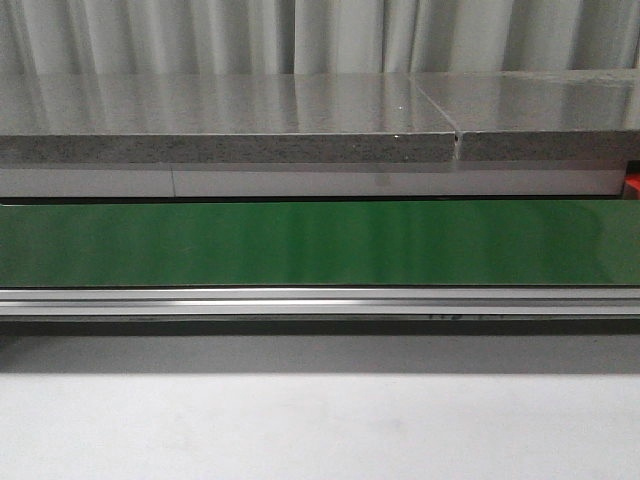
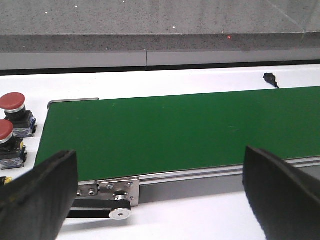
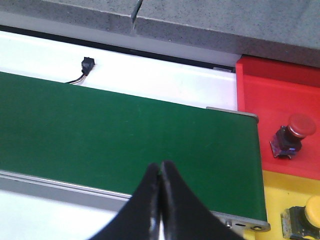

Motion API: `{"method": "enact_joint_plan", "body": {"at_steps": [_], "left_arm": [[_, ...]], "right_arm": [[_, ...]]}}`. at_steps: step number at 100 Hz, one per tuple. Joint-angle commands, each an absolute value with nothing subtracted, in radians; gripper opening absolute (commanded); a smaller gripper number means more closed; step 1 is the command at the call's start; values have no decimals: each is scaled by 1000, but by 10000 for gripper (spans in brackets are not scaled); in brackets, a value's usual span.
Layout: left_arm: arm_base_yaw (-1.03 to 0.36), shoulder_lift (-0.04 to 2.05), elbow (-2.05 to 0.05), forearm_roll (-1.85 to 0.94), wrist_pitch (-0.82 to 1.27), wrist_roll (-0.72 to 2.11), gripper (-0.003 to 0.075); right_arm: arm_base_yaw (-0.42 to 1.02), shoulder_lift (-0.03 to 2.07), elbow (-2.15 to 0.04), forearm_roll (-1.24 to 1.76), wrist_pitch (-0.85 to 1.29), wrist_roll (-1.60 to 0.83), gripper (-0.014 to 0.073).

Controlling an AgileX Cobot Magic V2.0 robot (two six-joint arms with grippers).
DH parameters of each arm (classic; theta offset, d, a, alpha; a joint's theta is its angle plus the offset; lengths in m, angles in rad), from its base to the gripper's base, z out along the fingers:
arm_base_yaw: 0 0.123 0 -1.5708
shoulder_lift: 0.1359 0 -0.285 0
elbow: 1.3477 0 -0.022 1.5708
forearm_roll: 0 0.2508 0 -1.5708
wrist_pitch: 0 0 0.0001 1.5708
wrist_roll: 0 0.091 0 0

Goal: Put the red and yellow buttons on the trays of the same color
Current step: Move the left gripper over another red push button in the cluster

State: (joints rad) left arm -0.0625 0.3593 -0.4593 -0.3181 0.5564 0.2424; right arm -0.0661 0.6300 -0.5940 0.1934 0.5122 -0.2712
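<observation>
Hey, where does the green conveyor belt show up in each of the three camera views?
Front view: the green conveyor belt is a wide band across the middle, edge to edge.
Left wrist view: its end fills the middle, past the open left gripper.
Right wrist view: its other end runs beside the red tray, past the shut right gripper.
Shared landmark: the grey speckled ledge behind the belt.
</observation>
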Motion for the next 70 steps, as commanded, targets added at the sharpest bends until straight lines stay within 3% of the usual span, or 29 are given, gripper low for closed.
{"method": "enact_joint_plan", "body": {"at_steps": [1,29,70], "left_arm": [[-56,382,-512,-335,471,188,657],[79,618,-678,-142,479,-45,657],[367,1066,-871,-254,505,-50,655]], "right_arm": [[-65,625,-620,194,451,-279,-68],[-65,625,-620,194,451,-279,-68],[-65,625,-620,194,452,-279,-68]]}}
